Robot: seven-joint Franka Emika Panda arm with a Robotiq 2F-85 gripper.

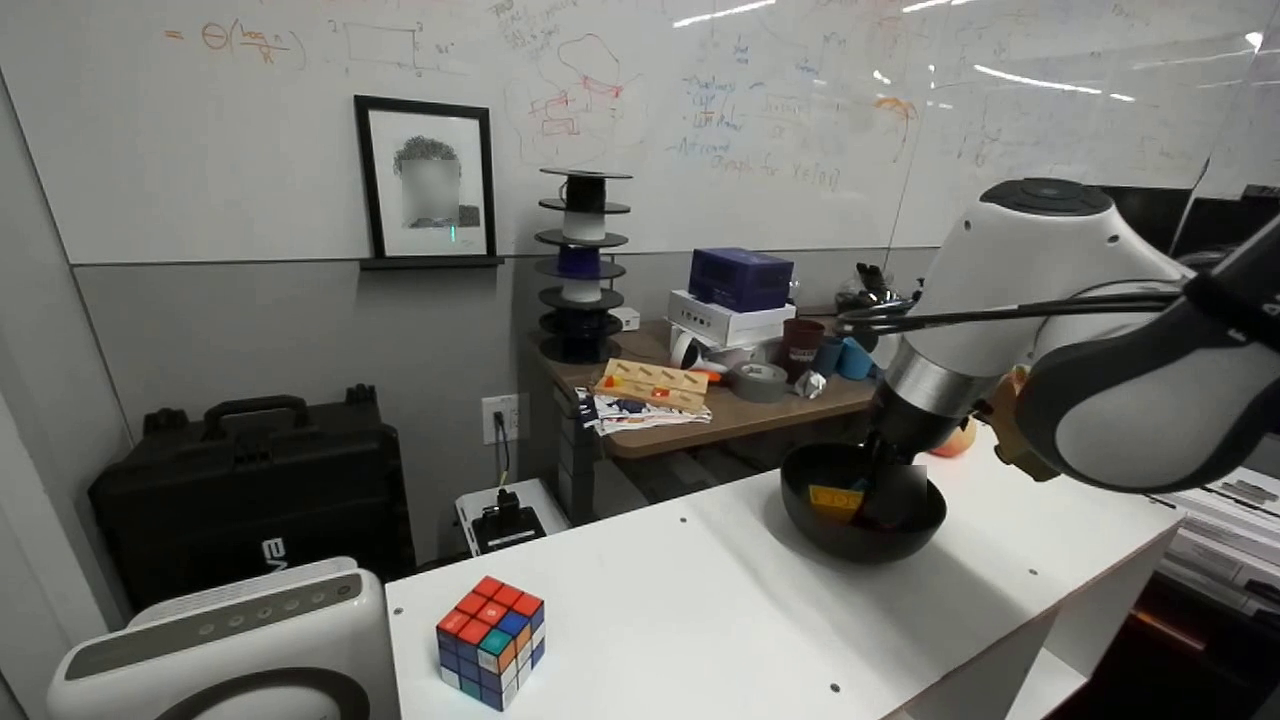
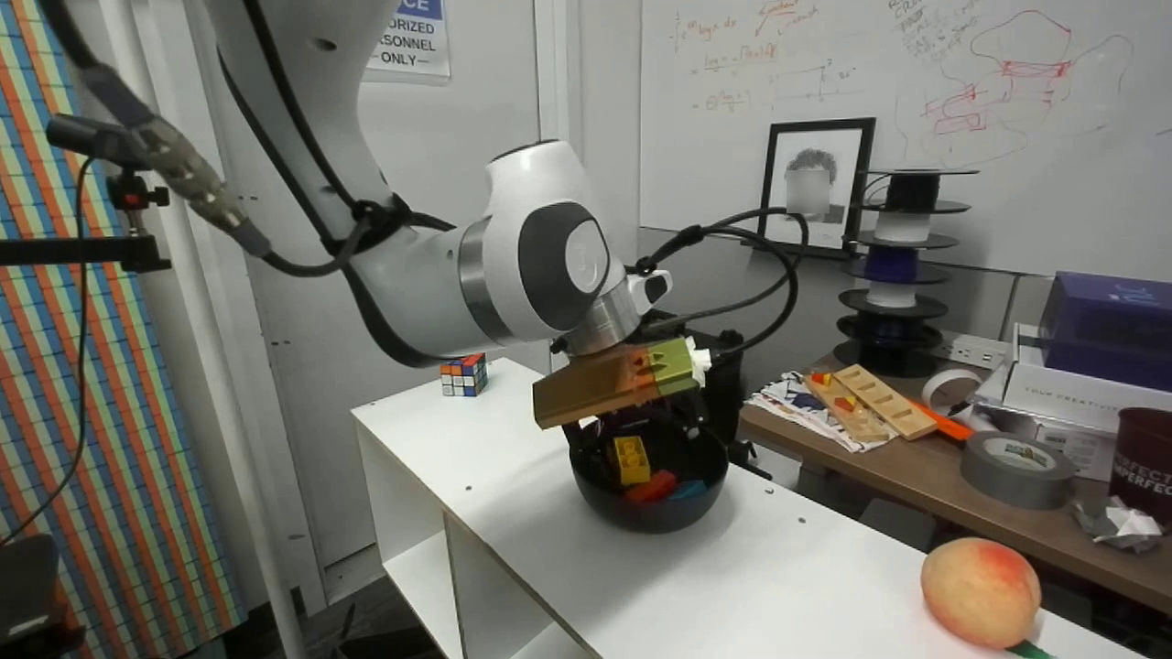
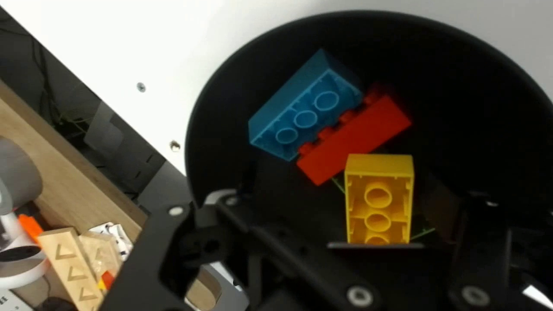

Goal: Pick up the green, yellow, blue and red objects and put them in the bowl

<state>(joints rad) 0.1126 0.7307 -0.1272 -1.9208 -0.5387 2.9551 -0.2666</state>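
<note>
Gripper (image 3: 345, 192), jaws parted and seemingly empty, hangs inside the bowl (image 2: 645, 514), which holds the yellow block (image 3: 379, 198), red block (image 3: 354, 140) and blue block (image 3: 306, 107), the green one too hidden to confirm, so it should probably rise straight up, clearing the bowl's rim.

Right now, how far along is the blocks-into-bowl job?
Done: the blue block, red block and yellow block are in the bowl.
In hand: nothing visible; the gripper stands open inside it.
Left: the green block, unconfirmed; only thin green slivers show beside the yellow block, too little to identify. Then probably backing out.
</note>
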